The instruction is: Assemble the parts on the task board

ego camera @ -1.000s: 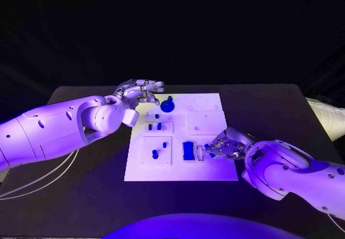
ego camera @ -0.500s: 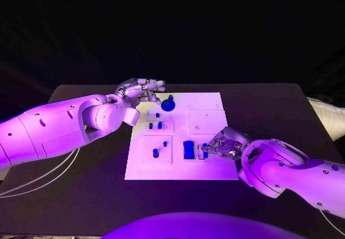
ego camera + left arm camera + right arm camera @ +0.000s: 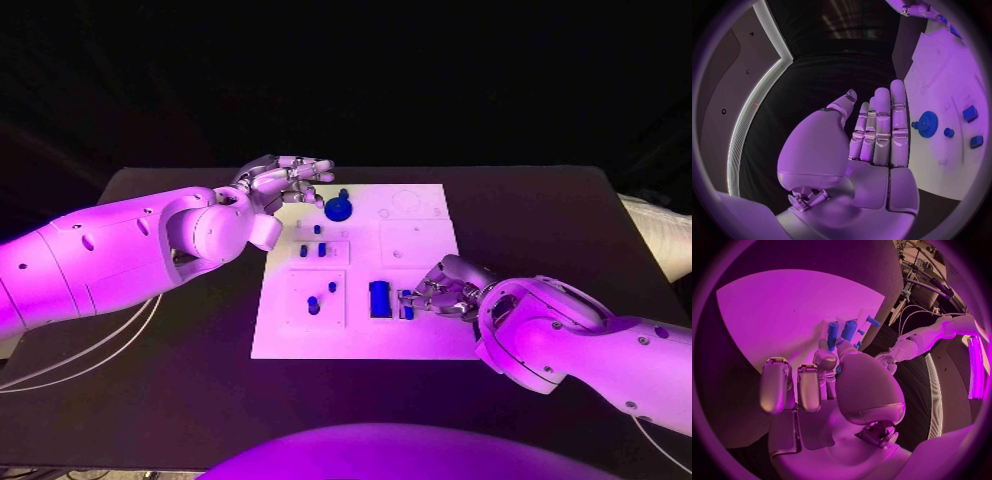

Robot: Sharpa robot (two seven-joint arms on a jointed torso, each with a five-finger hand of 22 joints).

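The white task board (image 3: 418, 335) lies mid-table. At its far left corner my left hand (image 3: 290, 181) hovers with straight fingers (image 3: 882, 125), holding nothing, beside a blue gear (image 3: 338, 209) (image 3: 927, 123). My right hand (image 3: 446, 288) rests over the board's front right part. Its thumb and a fingertip (image 3: 824, 349) pinch a small blue part (image 3: 408, 304) (image 3: 832, 334), which stands right beside a taller blue block (image 3: 379, 299) (image 3: 849, 330).
Several small blue pieces stand in the board's left recesses, among them a pair (image 3: 310, 251), a peg (image 3: 317, 229) and two more (image 3: 313, 306). Black table (image 3: 173, 380) surrounds the board. White cables (image 3: 87, 360) hang at the left.
My right hand has shifted slightly left with the small blue part, bringing it closer to the taller block. The left hand has hardly moved.
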